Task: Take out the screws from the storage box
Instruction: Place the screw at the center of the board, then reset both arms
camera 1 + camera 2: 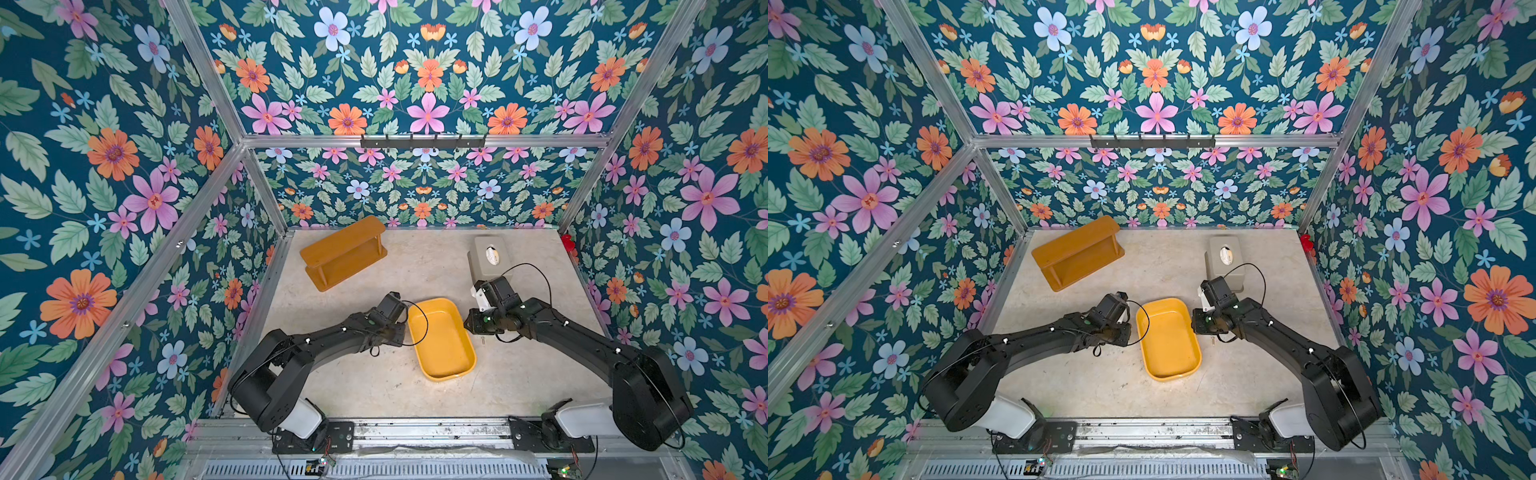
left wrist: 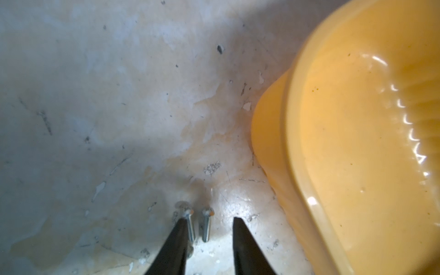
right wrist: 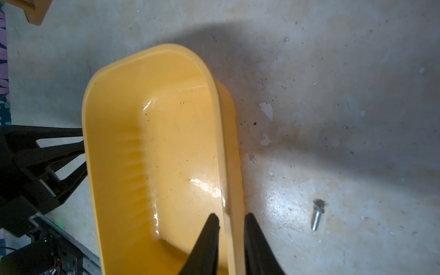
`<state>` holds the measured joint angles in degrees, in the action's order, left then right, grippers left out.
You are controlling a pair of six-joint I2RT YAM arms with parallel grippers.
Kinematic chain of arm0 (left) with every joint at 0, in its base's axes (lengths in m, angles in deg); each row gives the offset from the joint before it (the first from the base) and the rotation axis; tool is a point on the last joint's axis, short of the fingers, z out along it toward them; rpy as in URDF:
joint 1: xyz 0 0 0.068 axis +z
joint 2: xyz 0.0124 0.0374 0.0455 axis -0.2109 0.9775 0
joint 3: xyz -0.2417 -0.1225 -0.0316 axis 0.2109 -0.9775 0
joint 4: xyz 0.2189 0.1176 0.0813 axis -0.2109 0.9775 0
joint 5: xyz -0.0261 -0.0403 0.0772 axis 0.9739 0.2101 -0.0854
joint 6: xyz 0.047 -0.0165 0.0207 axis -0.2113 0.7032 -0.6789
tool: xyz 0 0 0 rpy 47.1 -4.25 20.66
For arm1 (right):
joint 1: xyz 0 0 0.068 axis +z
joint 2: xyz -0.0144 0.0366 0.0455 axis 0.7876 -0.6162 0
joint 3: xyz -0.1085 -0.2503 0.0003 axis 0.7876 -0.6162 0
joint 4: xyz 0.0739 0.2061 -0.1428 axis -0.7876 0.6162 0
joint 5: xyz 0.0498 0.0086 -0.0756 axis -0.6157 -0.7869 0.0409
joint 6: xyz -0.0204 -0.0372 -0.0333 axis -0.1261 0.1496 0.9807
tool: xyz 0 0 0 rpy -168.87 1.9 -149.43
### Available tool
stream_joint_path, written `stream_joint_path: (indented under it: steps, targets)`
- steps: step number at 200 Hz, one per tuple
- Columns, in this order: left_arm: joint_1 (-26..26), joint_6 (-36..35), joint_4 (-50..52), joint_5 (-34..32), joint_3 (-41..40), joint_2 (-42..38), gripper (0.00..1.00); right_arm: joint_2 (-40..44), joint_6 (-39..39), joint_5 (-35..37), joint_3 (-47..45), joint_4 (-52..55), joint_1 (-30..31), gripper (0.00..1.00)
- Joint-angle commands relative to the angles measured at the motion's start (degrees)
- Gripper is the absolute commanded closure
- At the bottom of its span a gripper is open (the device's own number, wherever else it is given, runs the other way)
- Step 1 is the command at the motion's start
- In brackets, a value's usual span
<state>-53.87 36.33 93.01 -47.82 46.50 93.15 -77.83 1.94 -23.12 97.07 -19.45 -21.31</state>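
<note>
Left wrist view: left tool [image 2: 209, 218] spread, two screws [image 2: 206, 228] between jaws, shafts parallel to them; right wrist view: right tool [image 3: 231, 215] astride box [image 3: 181, 142] wall, grip unclear.

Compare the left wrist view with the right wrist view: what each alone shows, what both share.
Left wrist only: at least two tiny silver metal screws on the mottled pale table by the open left gripper. Right wrist only: one screw, the right gripper straddling a wall of the shallow yellow plastic tray, an orange-brown wooden shelf. Shared: that tray, no screws visible inside, the table, the left gripper.
</note>
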Motion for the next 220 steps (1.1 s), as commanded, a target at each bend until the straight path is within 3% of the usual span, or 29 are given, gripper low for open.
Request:
stream_joint_path:
  steps: [1,7,14,16,18,19,24,40,57,90,109,125,145,161,182,204,220]
  targets:
    - [1.9,-1.7,0.4,-5.2,2.3,-2.6,0.47,3.2,0.9,2.3,0.8,-1.2,-3.3,0.68]
    - [3.4,-2.8,-0.7,-6.8,2.7,-4.4,0.42,4.3,1.4,1.7,1.2,-1.5,-5.8,0.62]
    - [5.5,-4.0,-3.2,-9.5,2.5,-6.8,0.38,5.6,1.7,0.7,1.4,-1.9,-9.3,0.47]
    - [6.2,-4.4,-4.1,-10.7,2.4,-7.6,0.36,6.0,1.8,0.3,1.3,-2.2,-10.3,0.40]
    - [6.8,-4.8,-5.2,-11.8,2.1,-8.4,0.34,6.7,1.9,-0.3,1.3,-2.6,-11.9,0.13]
    - [7.0,-5.1,-5.8,-12.3,2.0,-8.7,0.33,6.9,2.0,-0.5,1.2,-2.8,-12.5,0.07]
    - [8.5,-6.4,-9.0,-14.9,0.7,-10.4,0.29,7.8,2.3,-1.5,1.0,-3.5,-15.2,0.01]
    - [12.0,-12.5,-21.5,-23.3,-4.7,-13.6,0.11,10.8,3.3,-1.8,-0.1,-6.9,-22.4,0.00]
    - [15.2,-20.7,-35.7,-31.4,-9.3,-11.1,0.02,13.7,7.2,0.5,-3.6,-13.1,-26.7,0.00]
    - [21.1,-27.6,-51.2,-35.5,-13.6,-0.9,0.02,18.4,22.4,9.3,-17.4,-35.0,-27.4,0.00]
    - [24.5,-30.1,-63.4,-30.2,-18.6,2.7,0.03,17.8,26.4,9.6,-21.9,-44.3,-28.8,0.00]
    - [25.8,-31.4,-66.0,-29.0,-19.2,3.7,0.03,15.0,24.3,9.0,-23.5,-48.3,-30.9,0.00]
    - [29.0,-32.0,-75.3,-22.3,-23.9,3.3,0.03,10.9,22.0,10.4,-26.1,-56.3,-31.7,0.00]
    - [32.1,-29.3,-74.7,-16.7,-25.1,1.9,0.03,8.4,19.5,10.0,-26.6,-60.5,-32.0,0.00]
    - [34.8,-27.1,-75.8,-13.1,-26.0,1.7,0.03,6.7,19.9,9.4,-25.6,-58.3,-32.0,0.00]
    - [37.3,-25.1,-79.1,-9.5,-27.4,2.9,0.02,4.2,18.2,13.8,-31.2,-69.5,-32.0,0.00]
    - [38.7,-25.2,-87.3,-6.3,-29.3,6.4,0.01,1.4,17.8,15.3,-32.8,-74.6,-32.0,0.00]
